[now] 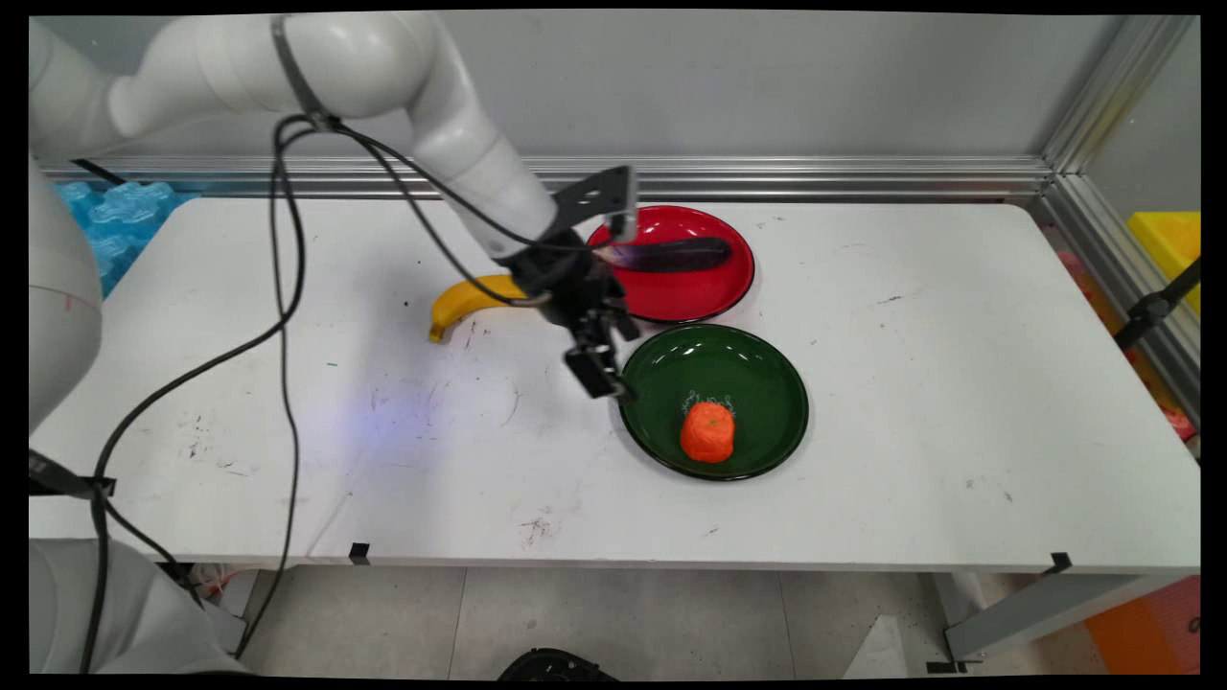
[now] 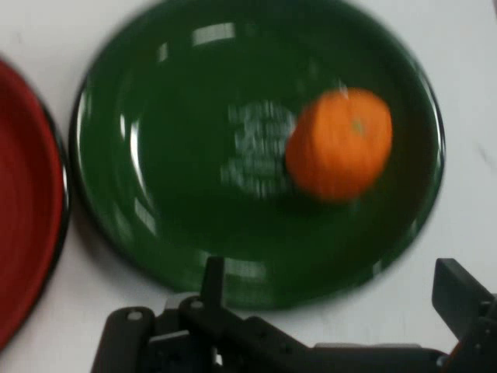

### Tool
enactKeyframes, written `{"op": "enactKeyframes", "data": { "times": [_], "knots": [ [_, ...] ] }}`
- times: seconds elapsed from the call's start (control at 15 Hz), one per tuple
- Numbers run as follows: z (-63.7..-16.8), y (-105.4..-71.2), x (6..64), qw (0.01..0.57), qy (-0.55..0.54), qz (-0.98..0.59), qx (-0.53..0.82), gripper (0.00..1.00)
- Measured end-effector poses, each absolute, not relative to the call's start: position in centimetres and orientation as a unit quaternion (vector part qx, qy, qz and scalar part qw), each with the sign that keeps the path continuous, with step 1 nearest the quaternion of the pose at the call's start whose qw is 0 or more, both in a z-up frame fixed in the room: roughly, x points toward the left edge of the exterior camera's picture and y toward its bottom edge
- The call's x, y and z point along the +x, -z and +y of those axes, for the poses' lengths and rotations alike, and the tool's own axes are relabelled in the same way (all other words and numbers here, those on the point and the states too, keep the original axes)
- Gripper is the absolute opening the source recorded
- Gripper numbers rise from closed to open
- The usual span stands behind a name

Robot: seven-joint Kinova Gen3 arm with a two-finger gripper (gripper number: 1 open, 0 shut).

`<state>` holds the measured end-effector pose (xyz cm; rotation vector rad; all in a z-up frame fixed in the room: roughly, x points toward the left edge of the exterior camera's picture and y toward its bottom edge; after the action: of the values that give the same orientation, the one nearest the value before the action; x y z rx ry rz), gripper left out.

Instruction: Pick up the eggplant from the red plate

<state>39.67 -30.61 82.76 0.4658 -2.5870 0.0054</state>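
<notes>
- The orange (image 1: 707, 431), a squat round fruit with its little stem dimple facing up, shows no clear long axis.
- It sits on the green plate (image 1: 757, 369), toward that plate's near side.
- The gripper (image 1: 602, 369) hangs just off the green plate's left rim, with the orange ahead of it and apart from it; nothing is held.
- In the hand view, one finger (image 2: 211, 281) and its mate stand spread wide.
- Behind the gripper lie the red plate (image 1: 714, 292) with a dark eggplant (image 1: 671, 255), and a banana (image 1: 470, 299).
</notes>
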Motion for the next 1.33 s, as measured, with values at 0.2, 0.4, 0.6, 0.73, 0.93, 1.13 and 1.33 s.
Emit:
{"op": "enactKeyframes", "data": {
  "times": [0.2,0.4,0.6,0.73,0.93,1.13,1.33],
  "knots": [
    [-30.0,-83.3,41.7,0.227,0.005,-0.958,0.174,1.0],
    [-29.7,-83.7,43.5,0.207,0.008,-0.962,0.177,1.0],
    [-30.4,-83.9,44.8,0.198,-0.004,-0.963,0.185,1.0],
    [-31.9,-84.0,45.1,0.201,-0.02,-0.961,0.187,1.0],
    [-34.6,-83.8,45.0,0.211,-0.048,-0.958,0.189,1.0],
    [-37.5,-83.5,44.8,0.221,-0.072,-0.954,0.191,1.0],
    [-40.0,-83.0,44.8,0.226,-0.09,-0.951,0.192,1.0]
  ]
}}
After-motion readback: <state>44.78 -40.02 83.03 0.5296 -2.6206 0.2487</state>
